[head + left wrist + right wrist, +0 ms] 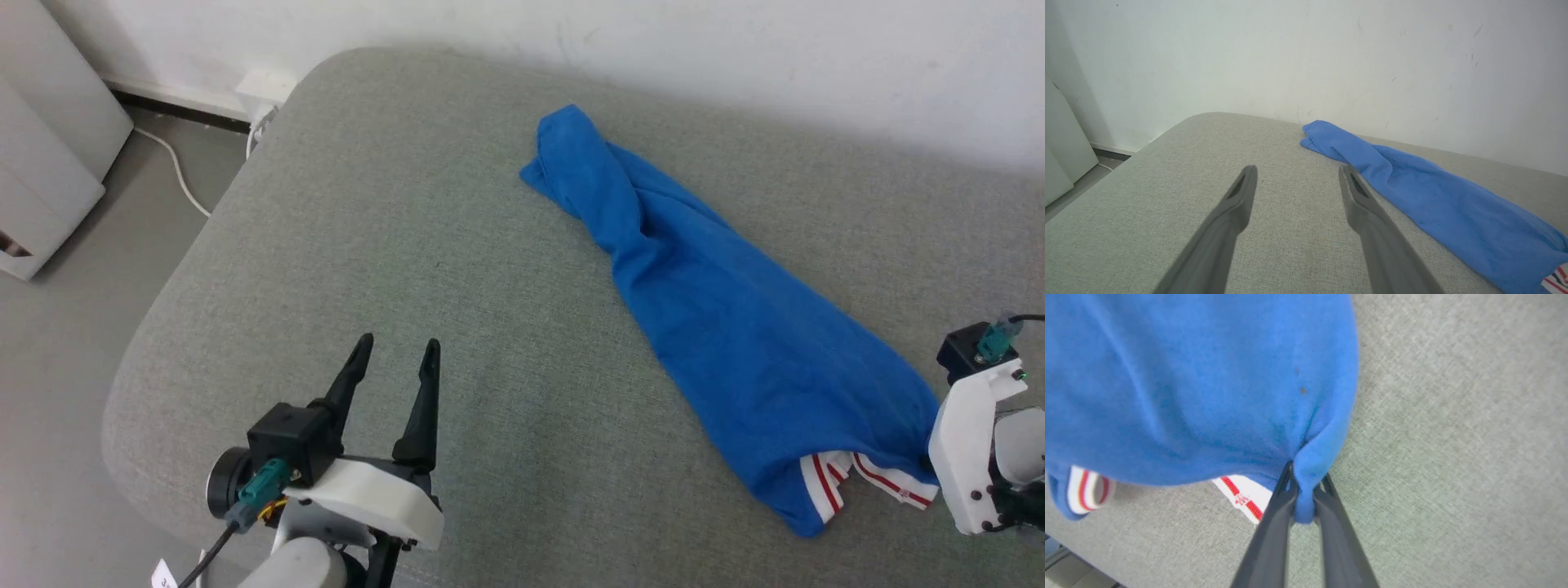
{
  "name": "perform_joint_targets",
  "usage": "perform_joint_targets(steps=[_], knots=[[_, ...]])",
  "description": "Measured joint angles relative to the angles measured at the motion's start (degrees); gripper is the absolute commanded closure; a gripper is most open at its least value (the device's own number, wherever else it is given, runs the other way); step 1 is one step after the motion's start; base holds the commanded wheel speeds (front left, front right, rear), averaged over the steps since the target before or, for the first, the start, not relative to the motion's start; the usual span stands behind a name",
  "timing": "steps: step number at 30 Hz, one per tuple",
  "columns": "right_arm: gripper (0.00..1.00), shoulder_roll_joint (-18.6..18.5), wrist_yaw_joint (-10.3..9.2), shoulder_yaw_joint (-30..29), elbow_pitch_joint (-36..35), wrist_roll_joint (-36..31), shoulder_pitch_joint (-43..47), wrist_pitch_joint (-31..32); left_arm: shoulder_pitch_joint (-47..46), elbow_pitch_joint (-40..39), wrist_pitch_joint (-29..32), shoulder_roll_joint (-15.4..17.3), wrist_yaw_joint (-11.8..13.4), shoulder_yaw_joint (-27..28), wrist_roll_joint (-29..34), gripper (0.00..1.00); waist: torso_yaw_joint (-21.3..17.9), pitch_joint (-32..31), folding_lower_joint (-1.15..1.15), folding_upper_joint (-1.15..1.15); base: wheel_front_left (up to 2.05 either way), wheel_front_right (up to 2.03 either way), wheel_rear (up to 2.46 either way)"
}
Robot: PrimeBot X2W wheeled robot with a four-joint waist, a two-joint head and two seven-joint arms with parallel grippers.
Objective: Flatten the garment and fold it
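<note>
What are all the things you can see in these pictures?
garment: one, bright blue with white-and-red trim, bunched in a long strip on the right of the cushion
cushion: one, grey, under the garment
wall: one, white, behind the cushion
floor: one, grey, left of the cushion
cable: one, white, on the floor
unit: one, white, far left
left gripper: one, dark fingers, open over bare cushion
right gripper: one, dark fingers, shut on the garment's near edge

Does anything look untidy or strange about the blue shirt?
Yes. The shirt lies bunched and twisted in a long strip across the grey cushion, with white, red-striped trim sticking out under its near end. The right gripper pinches one fold.
</note>
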Motion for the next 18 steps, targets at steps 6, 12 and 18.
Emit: perform_joint_targets(steps=[6, 12, 18], knots=[[1.0, -2.6, -0.02, 3.0, -2.6, -0.8, -1.4, -8.0, 0.0, 1.2, 0.0, 0.0, -0.5, 0.2, 0.0, 0.0, -1.3, -1.9, 0.01, 0.0, 0.0, 0.0, 0.0], [1.0, -7.6, -0.02, 5.5, -8.8, -3.1, -5.5, -16.7, 0.0, 1.5, 0.5, 0.8, -0.5, 0.4, -0.1, 0.0, -3.6, -3.9, 0.0, 0.0, 0.0, 0.0, 0.0], [1.0, -10.2, -0.02, 0.5, -10.1, -6.1, -5.8, -19.2, 0.4, 1.1, 0.8, 1.5, -0.5, 0.6, -0.6, 0.0, -6.7, -5.4, 0.0, 0.0, 0.0, 0.0, 0.0]])
